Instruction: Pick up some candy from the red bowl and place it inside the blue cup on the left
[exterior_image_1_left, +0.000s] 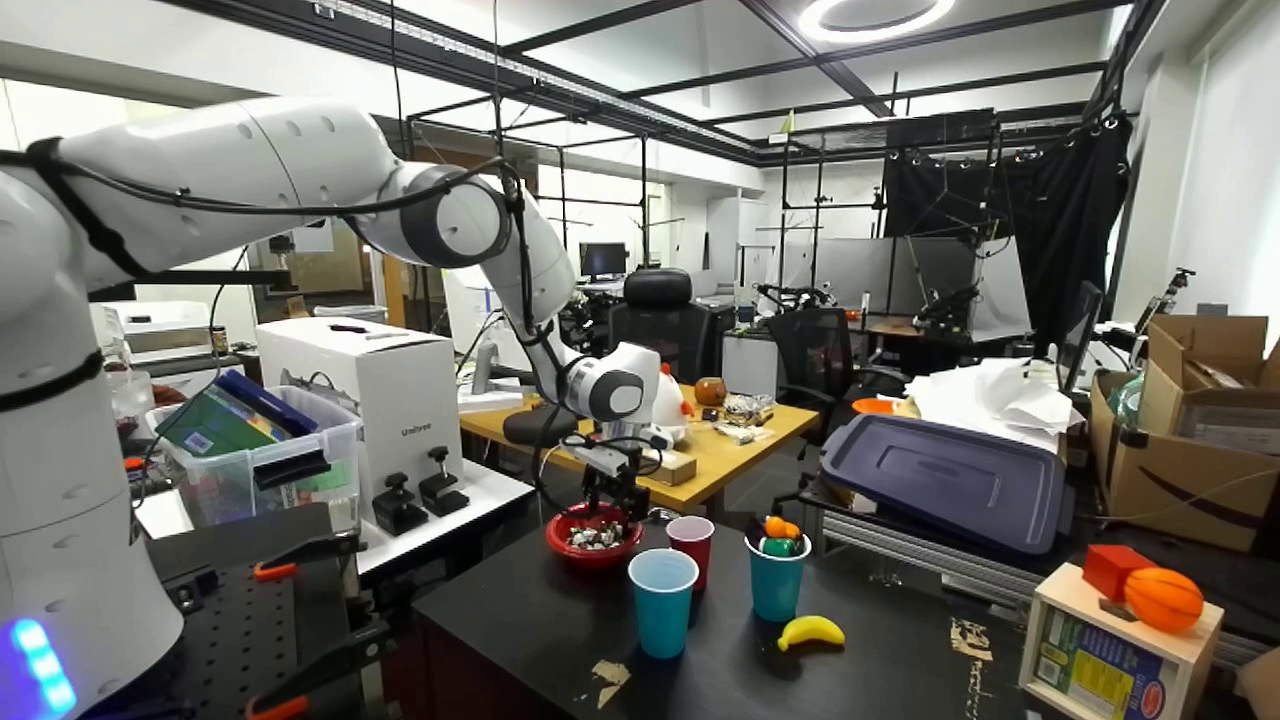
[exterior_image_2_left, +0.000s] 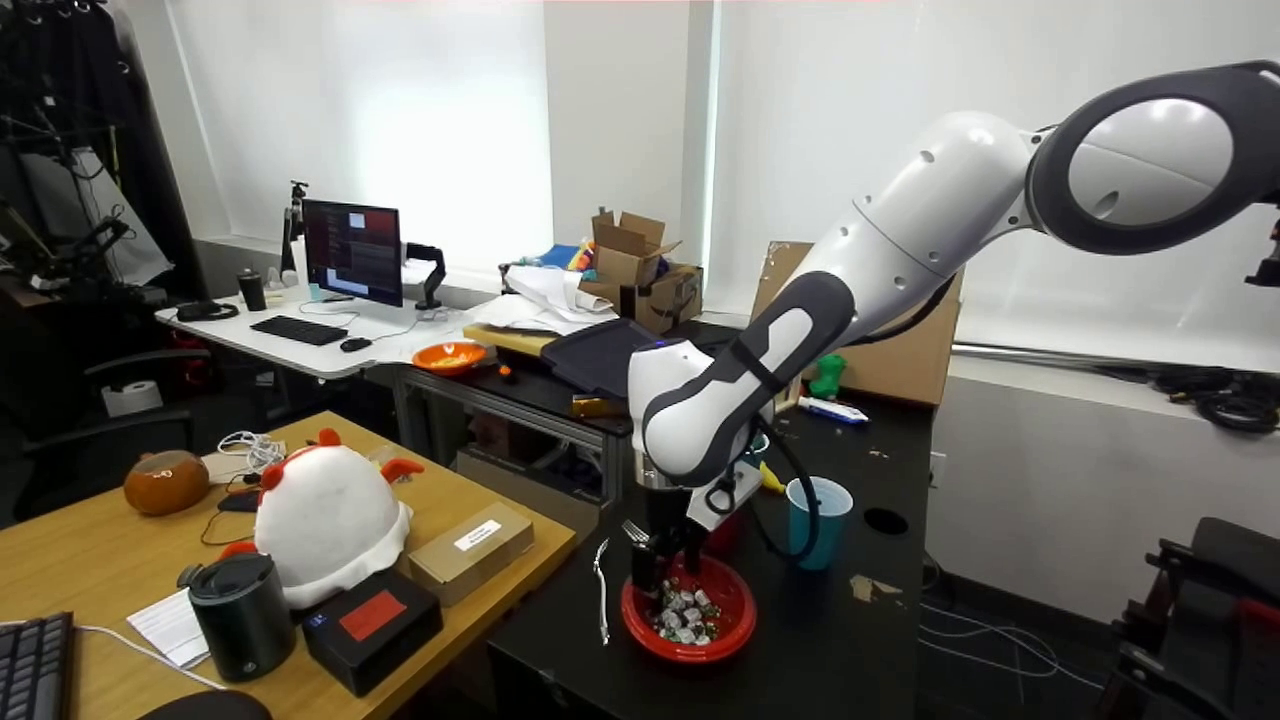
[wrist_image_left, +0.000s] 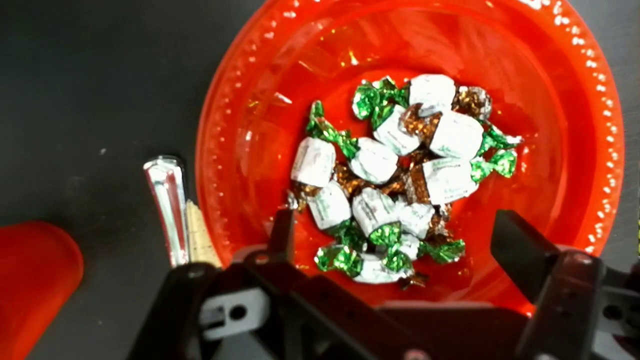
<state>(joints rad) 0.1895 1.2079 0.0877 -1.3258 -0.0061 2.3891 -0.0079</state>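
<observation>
Black counter (exterior_image_1_left: 880, 665) in a busy workroom; black two-finger gripper (wrist_image_left: 394, 220) spread wide over shiny-wrapped white, green + brown candy (wrist_image_left: 372, 160).
Candy sits in the round, shallow red plastic bowl (wrist_image_left: 240, 150). In wrist view some pcs lie btwn the fingers (wrist_image_left: 520, 255), but most of the heap is up past the tips. One pc btwn them runs abt up-down, square to the line from finger to finger, so I'd guess they'd pinch its thin sides. Fingers stand far apart w/ nothing held; can't tell if they touch candy. Next is prob. go down a bit, then squeeze. Tall light-blue plastic cup (exterior_image_1_left: 663, 615) stands apart from the bowl, left of a 2nd blue plastic cup (exterior_image_1_left: 776, 592) in an exterior view; gripper will need to lift, then swing over there.
</observation>
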